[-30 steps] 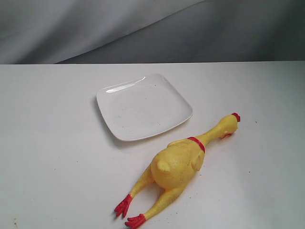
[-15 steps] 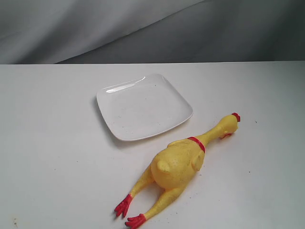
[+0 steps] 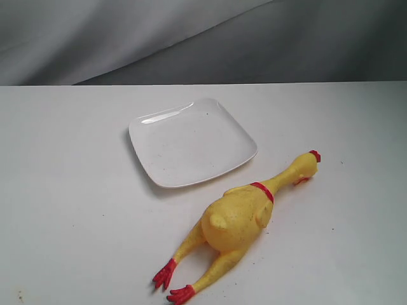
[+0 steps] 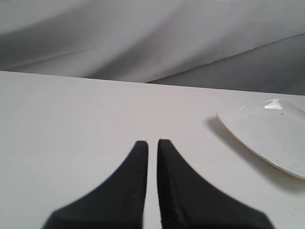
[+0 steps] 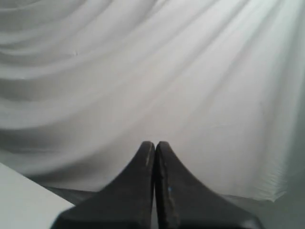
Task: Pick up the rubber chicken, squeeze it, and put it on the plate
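The yellow rubber chicken [image 3: 236,219] lies flat on the white table in the exterior view, red feet toward the front edge and head with red comb pointing to the back right. Just behind and left of it sits the white square plate [image 3: 191,141], with nothing on it; its edge also shows in the left wrist view as the plate [image 4: 267,131]. Neither arm appears in the exterior view. My left gripper [image 4: 152,142] hovers low over bare table, its black fingers nearly together with only a thin slit between them and nothing held. My right gripper [image 5: 155,143] is shut and empty, facing the backdrop.
A grey draped cloth [image 3: 191,38] hangs behind the table's far edge. The white table [image 3: 70,190] stretches bare to the left of the plate and chicken. A corner of the table [image 5: 24,200] shows in the right wrist view.
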Available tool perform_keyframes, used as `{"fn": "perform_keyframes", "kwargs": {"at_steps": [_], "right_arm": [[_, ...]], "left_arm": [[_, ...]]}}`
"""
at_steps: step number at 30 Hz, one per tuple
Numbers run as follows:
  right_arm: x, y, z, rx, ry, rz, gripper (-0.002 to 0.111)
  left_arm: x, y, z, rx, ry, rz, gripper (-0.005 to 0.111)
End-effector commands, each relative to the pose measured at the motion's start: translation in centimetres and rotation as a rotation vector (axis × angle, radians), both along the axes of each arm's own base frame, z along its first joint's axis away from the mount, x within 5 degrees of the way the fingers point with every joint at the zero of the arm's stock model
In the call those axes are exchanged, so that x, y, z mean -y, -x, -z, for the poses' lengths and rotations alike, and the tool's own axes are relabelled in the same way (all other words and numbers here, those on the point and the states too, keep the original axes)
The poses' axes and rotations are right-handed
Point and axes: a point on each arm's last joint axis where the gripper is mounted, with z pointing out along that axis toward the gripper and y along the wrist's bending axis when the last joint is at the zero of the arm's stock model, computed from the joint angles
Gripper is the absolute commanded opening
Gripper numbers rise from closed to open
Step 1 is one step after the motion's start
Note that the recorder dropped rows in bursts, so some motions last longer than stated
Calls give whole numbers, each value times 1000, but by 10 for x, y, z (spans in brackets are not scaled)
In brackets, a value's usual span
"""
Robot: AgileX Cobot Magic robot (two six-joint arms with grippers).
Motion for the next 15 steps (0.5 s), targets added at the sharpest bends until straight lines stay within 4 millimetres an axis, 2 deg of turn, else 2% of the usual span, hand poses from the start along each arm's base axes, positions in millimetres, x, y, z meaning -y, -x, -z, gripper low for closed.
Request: {"fn": "perform_keyframes", "kwargs": {"at_steps": [1, 4, 7, 9, 11, 14, 15], "right_arm": [[1, -29, -9, -43, 70, -29, 0], [6, -47, -3, -31, 141, 29, 0], [23, -60, 3, 33, 299, 244, 0], [39, -64, 5, 60, 410, 441, 0], [65, -64, 7, 48, 516, 732, 0], [99, -62, 9, -41, 671, 1132, 0], [106, -62, 10, -89, 689, 1209, 0]], "left_arm": [[0, 0, 1, -2, 4, -2, 8], [0, 0, 1, -2, 4, -2, 8], [0, 0, 1, -2, 4, -2, 8], [0, 0, 1, -2, 4, -2, 8], [0, 0, 1, -2, 4, -2, 8], [0, 0, 1, -2, 4, -2, 8], [0, 0, 1, -2, 4, -2, 8]]}}
